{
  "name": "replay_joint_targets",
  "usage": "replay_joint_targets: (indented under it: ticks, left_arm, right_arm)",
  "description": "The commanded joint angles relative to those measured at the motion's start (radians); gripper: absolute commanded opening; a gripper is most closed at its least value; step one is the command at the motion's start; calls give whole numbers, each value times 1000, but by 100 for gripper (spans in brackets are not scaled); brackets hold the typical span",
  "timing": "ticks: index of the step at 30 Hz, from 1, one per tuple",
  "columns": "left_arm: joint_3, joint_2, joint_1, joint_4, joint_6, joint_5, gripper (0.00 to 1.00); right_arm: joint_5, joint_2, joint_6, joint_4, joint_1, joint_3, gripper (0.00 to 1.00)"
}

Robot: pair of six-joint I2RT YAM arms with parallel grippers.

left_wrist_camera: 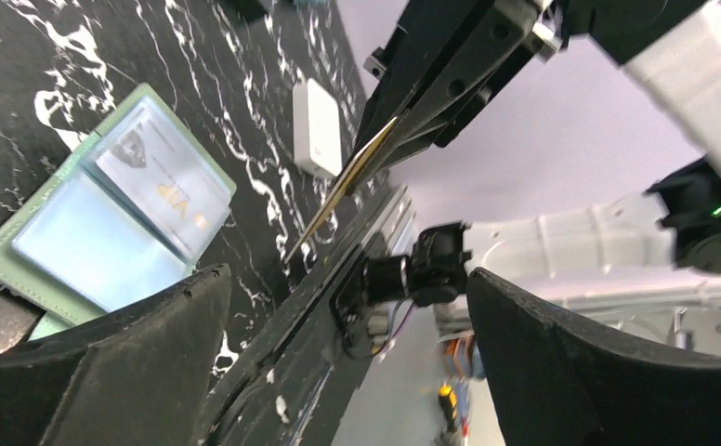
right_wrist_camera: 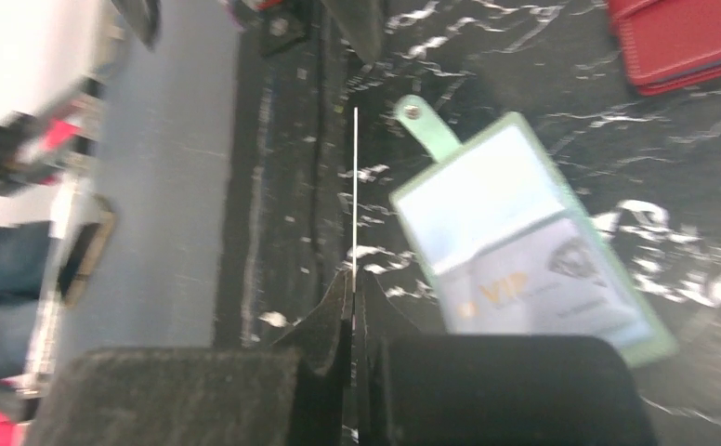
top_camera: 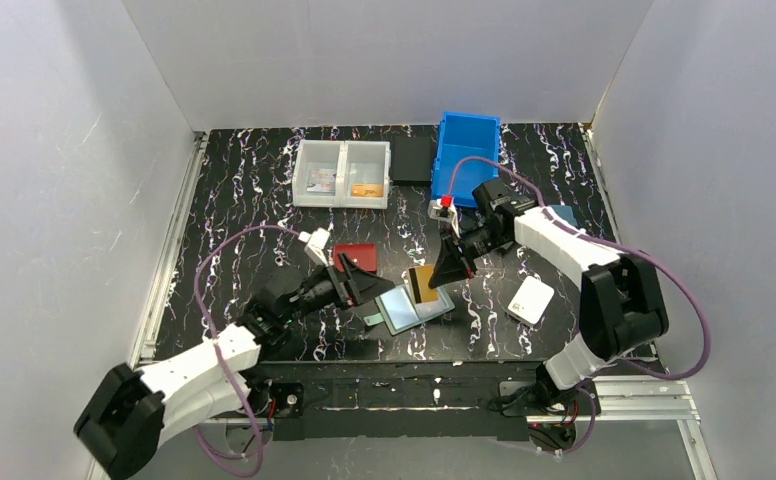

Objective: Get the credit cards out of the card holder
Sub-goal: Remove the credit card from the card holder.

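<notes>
The sage-green card holder (top_camera: 411,312) lies open on the black marbled table between the two arms. A pale card marked VIP (left_wrist_camera: 166,186) sits in one clear pocket, and a light blue face (left_wrist_camera: 87,246) shows in the other. Its snap tab (right_wrist_camera: 428,130) sticks out flat. My right gripper (top_camera: 447,275) is shut on an orange credit card (top_camera: 423,285), held just above the holder's far edge and seen edge-on (right_wrist_camera: 354,186) in the right wrist view. My left gripper (top_camera: 369,285) stands open just left of the holder, nothing between its fingers (left_wrist_camera: 199,316).
A red wallet (top_camera: 354,255) lies behind the left gripper. A white wallet (top_camera: 531,299) lies to the right. At the back stand a clear two-compartment box (top_camera: 342,172), a black square pad (top_camera: 411,158) and a blue bin (top_camera: 467,155). Grey walls enclose the table.
</notes>
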Motion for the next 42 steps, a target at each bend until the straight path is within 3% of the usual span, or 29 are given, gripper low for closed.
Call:
replay_joint_targets:
  ticks: [1, 6, 11, 16, 27, 31, 35, 40, 42]
  left_arm:
    - [-77, -178, 52, -9, -211, -117, 98]
    - [-100, -254, 101, -12, -429, -89, 98]
    - [-23, -173, 103, -13, -562, -26, 98]
    - [110, -51, 98, -15, -639, 34, 96]
    - [247, 82, 45, -13, -668, 53, 81]
    - [261, 94, 30, -13, -669, 55, 69]
    - [252, 92, 28, -13, -676, 58, 49]
    - [248, 86, 28, -13, -675, 67, 19]
    - [252, 87, 28, -12, -658, 73, 2]
  right_arm:
    - [302, -139, -146, -111, 4, 118, 1]
    - [622, -283, -332, -92, 78, 213, 1]
    - [889, -380, -476, -41, 241, 238, 1]
    - [1124, -544, -583, 209, 418, 79, 1]
    - [1350, -742, -808, 636, 708, -241, 1]
    - [1400, -753, -853, 748, 776, -304, 1]
    - [1413, -762, -879, 821, 794, -346, 1]
    - [1413, -776, -884, 837, 797, -378, 1]
    - [1413, -779, -883, 842, 797, -387, 1]
